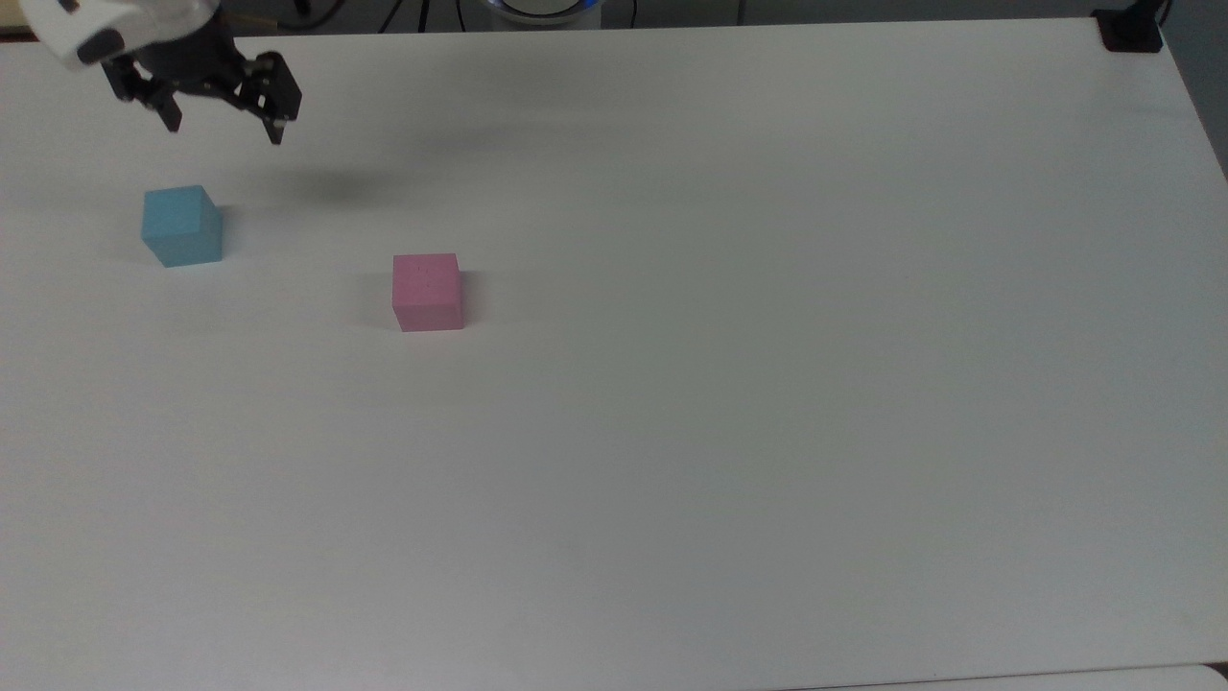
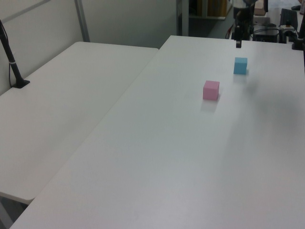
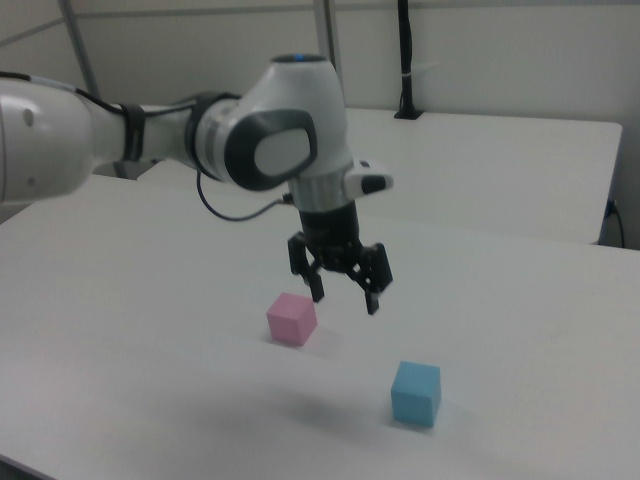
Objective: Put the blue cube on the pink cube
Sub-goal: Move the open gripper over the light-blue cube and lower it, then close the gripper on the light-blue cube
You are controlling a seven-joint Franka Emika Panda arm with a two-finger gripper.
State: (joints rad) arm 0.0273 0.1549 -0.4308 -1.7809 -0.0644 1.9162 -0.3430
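Note:
The blue cube point(image 1: 180, 226) rests on the white table point(image 1: 729, 403) at the top view's far left; it also appears in the left view point(image 2: 240, 65) and the right view point(image 3: 416, 393). The pink cube point(image 1: 427, 291) sits apart from it, to its right in the top view, and shows in the left view point(image 2: 211, 90) and the right view point(image 3: 292, 319). My gripper point(image 1: 224, 128) hangs open in the air above the table, nothing between its fingers. In the right view the gripper point(image 3: 345, 297) hovers above and between both cubes, higher than them.
A second white table point(image 2: 57, 109) adjoins on the left view's left, with a black post point(image 2: 12, 62) on it. A black clamp point(image 1: 1130, 29) sits at the top view's far right corner. Cables and equipment point(image 2: 267, 28) lie beyond the table's far edge.

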